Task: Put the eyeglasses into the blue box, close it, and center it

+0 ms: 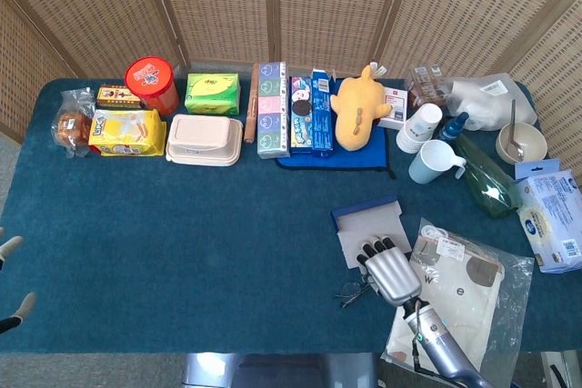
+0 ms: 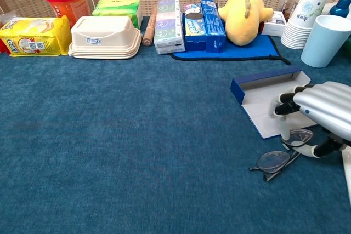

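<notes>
Near the front right of the blue surface (image 1: 227,252), the eyeglasses (image 2: 281,159) lie flat, one lens tucked under the right hand (image 2: 318,108), the other lens and folded temples reaching out toward the robot's left and front. Their long axis runs diagonally, from the hand down-left in the chest view. That hand hovers with fingers curled downward over the frame; whether it actually pinches it I cannot tell. Just behind sits the blue box (image 2: 270,97), lid open. Only fingertips of the left hand (image 1: 13,279) show, spread, well apart across the surface, so the right is clearly nearer.
</notes>
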Motion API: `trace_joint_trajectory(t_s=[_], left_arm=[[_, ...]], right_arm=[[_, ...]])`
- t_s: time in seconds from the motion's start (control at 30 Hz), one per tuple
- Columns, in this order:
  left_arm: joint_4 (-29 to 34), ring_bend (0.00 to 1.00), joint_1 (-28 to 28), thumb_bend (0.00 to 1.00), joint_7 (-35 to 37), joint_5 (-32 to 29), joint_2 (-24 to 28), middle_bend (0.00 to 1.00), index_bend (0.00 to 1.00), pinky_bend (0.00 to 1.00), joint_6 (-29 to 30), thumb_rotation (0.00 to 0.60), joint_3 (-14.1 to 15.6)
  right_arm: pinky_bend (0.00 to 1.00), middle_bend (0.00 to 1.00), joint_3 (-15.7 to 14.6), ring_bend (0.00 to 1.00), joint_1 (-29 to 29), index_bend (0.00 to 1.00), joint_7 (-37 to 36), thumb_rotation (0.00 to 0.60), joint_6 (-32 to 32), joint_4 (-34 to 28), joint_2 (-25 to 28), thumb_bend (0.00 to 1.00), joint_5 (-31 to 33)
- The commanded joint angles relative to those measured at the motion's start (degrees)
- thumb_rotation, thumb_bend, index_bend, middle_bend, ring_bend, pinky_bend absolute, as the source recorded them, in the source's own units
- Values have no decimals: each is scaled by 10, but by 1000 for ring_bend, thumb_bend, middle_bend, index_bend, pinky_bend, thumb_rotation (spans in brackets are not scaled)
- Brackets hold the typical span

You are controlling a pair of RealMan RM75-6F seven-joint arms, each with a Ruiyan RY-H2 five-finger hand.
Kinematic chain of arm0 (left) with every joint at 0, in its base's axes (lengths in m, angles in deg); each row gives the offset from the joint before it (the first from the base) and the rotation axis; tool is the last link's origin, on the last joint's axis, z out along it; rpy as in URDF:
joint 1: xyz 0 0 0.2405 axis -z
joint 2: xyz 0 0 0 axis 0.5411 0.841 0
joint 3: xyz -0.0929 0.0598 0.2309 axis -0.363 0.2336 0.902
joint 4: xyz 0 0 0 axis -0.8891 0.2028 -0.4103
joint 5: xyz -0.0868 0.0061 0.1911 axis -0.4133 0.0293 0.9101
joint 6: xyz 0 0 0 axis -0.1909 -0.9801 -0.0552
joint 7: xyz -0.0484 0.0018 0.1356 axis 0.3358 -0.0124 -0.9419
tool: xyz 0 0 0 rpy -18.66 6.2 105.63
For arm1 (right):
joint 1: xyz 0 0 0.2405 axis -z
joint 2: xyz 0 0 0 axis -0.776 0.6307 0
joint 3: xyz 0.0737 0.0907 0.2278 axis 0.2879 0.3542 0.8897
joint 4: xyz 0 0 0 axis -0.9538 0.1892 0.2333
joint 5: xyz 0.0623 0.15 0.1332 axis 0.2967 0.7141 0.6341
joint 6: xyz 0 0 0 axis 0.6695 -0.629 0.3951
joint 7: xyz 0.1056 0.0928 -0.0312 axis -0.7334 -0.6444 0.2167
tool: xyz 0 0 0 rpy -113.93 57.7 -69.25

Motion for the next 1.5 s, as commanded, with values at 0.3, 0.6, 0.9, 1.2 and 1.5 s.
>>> trace_joint_trajectory(t_s=[0.3,0.6,0.9,1.2,1.5], left_arm=[[-6,0,-3,283,8,6,-1,31,116,0,5,600,0],[-9,0,-8,283,11,8,0,31,116,0,11,600,0],[-10,0,-9,282,12,9,-2,31,115,0,12,600,-1],[-11,0,-9,282,12,9,-4,29,114,0,10,600,-1],[-11,0,-7,283,9,9,-5,29,112,0,8,600,-3]], right_arm=[[259,354,7,254,0,618,-12,600,-10,-27,1,287,15],[261,379,7,270,1,650,-14,600,-15,-36,-4,288,27],[261,409,14,293,3,692,-40,600,-18,-44,-6,297,50],[262,410,26,300,6,693,-74,600,-33,-55,-8,298,59],[262,410,50,303,0,689,-95,600,-43,-61,-9,300,72]])
